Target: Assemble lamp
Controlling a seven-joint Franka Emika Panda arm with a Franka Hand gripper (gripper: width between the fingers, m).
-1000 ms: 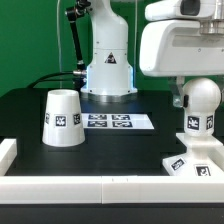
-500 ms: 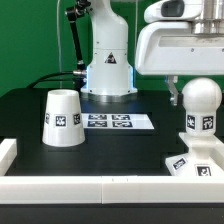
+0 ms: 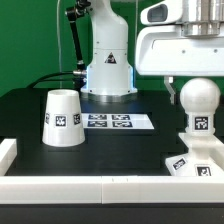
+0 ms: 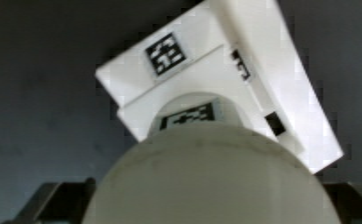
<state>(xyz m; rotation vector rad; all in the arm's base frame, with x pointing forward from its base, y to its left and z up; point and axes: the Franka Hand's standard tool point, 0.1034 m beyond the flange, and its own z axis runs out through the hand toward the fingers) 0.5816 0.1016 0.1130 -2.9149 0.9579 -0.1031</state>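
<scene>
The bulb [image 3: 199, 112] stands upright on the base [image 3: 196, 166], and the gripper [image 3: 196, 90] hangs directly over it, its fingers [image 3: 171, 90] reaching down on either side of the round head. In the wrist view the head of the bulb [image 4: 204, 170] fills the space between the two dark fingers [image 4: 57, 202], with the tagged top of the base [image 4: 196, 70] beyond it. The fingers straddle the head closely, but I cannot tell whether they press on it or stand just clear, so the grip is uncertain. The arm comes down from above the base with its hand vertical, the wrist pointing straight at the table [image 3: 110, 150]. The shade [image 3: 62, 117] sits wide end down, well apart from the base toward the exterior view's left. The marker board [image 3: 118, 121] lies flat between shade and base, farther back. The pedestal [image 3: 108, 62] rises behind the board. A low white rail [image 3: 90, 186] runs along the table's front edge, touching the base's front. By count: one arm, one gripper, one bulb, one base, one shade, one marker board.
</scene>
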